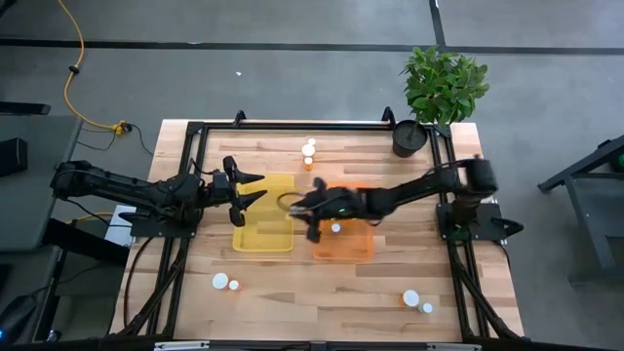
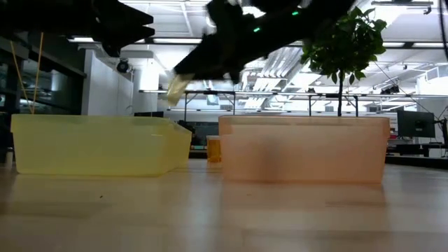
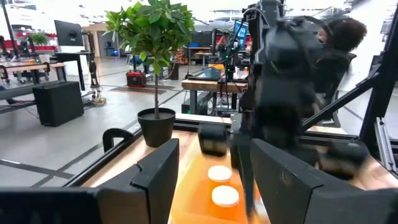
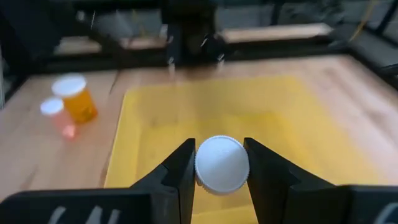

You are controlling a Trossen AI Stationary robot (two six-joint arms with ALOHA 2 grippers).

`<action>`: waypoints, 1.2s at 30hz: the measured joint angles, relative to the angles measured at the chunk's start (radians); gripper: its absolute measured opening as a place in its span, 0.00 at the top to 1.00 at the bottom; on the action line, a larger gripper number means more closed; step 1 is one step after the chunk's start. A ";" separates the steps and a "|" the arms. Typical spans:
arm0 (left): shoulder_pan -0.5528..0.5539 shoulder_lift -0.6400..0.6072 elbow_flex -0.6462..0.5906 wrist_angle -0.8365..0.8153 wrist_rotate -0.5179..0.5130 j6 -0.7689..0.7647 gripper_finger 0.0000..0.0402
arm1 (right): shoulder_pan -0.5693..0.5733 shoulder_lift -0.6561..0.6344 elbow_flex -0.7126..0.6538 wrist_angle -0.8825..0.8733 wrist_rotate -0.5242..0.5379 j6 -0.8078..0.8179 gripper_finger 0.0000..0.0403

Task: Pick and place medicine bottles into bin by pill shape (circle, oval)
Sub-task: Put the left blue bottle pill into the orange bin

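My right gripper [image 1: 292,203] reaches from the table's right across the orange bin [image 1: 356,252] and hangs over the yellow bin [image 1: 255,234], shut on a medicine bottle [image 4: 222,163] whose white cap shows between its fingers. My left gripper [image 1: 244,191] waits open over the yellow bin's left edge, holding nothing. The orange bin holds two bottles, their white caps [image 3: 219,173] up. Three bottles [image 1: 308,152] stand on the table beyond the bins. Pairs also stand near the front left [image 1: 226,284] and front right [image 1: 418,301]. My right gripper pinches the bottle's round white cap [image 4: 205,169] between its two fingers, one on either side of the rim. The fingers come from the table's right, slanting a little downward. The bottle [image 2: 175,89] is lifted clear above the yellow bin, tilted, its body pointing away past the fingertips.
A potted plant [image 1: 444,83] stands at the table's far right corner. A dark frame [image 1: 292,125] runs round the table's edges. Bare wood lies along the near edge between the two front pairs of bottles.
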 joint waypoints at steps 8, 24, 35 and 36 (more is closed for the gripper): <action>0.000 0.000 0.000 0.000 0.001 0.000 0.53 | 0.005 0.200 0.227 -0.211 0.006 -0.002 0.74; 0.000 0.000 0.000 0.000 0.002 0.000 0.53 | 0.005 0.242 0.269 -0.319 0.008 0.001 0.74; 0.000 0.000 0.000 0.000 0.002 0.000 0.53 | 0.005 0.242 0.269 -0.320 0.009 -0.002 0.64; 0.000 0.000 0.000 0.000 0.002 0.000 0.53 | 0.005 0.242 0.269 -0.320 0.009 -0.001 0.62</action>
